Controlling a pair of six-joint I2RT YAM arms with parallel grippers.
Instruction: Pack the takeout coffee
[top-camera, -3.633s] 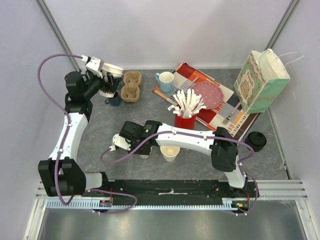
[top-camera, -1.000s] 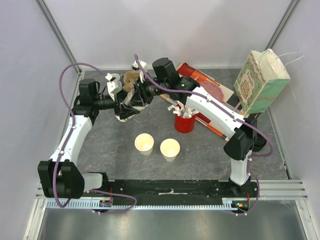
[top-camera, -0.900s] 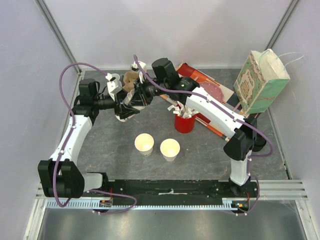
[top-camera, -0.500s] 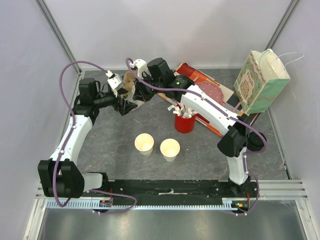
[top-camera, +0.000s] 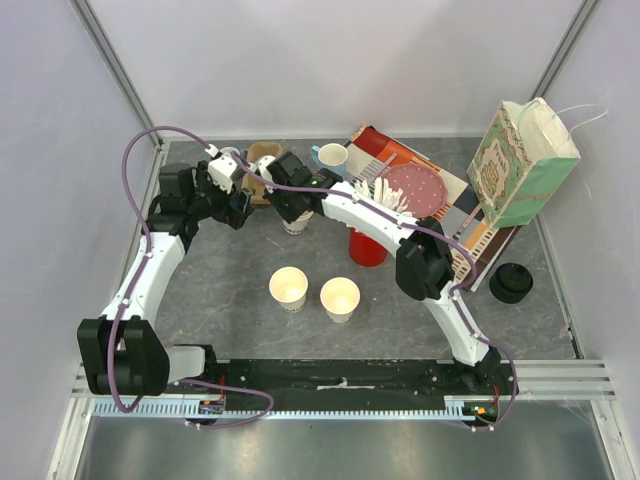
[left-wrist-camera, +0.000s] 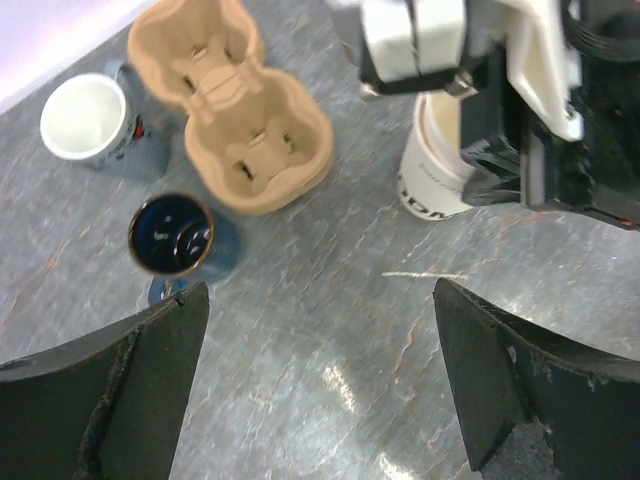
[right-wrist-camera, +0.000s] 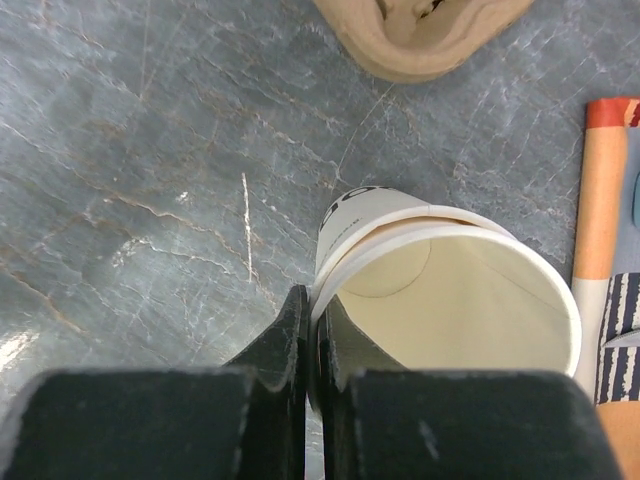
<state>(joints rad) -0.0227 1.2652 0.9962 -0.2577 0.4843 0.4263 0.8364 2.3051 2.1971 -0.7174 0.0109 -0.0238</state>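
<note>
A cream-white paper cup (right-wrist-camera: 450, 290) with dark lettering stands upright with no lid, just in front of the cardboard cup carrier (top-camera: 263, 168). A second rim shows inside it, like a nested cup. My right gripper (right-wrist-camera: 313, 320) is shut on its rim, one finger inside and one outside. The left wrist view shows the same cup (left-wrist-camera: 437, 165) under the right gripper. My left gripper (left-wrist-camera: 320, 290) hangs open over bare table to the cup's left, holding nothing. Two more lidless cups (top-camera: 288, 287) (top-camera: 340, 298) stand near the front.
A dark blue mug (left-wrist-camera: 175, 235) and a white mug (left-wrist-camera: 85, 120) sit by the carrier (left-wrist-camera: 235, 110). A light blue mug (top-camera: 330, 155), a red holder of white cutlery (top-camera: 368, 243), a paper bag (top-camera: 525, 165) and black lids (top-camera: 511, 282) stand to the right.
My left gripper opened, let go and drew back to the left. My right gripper shut on the cup's rim and carried it right, to in front of the carrier.
</note>
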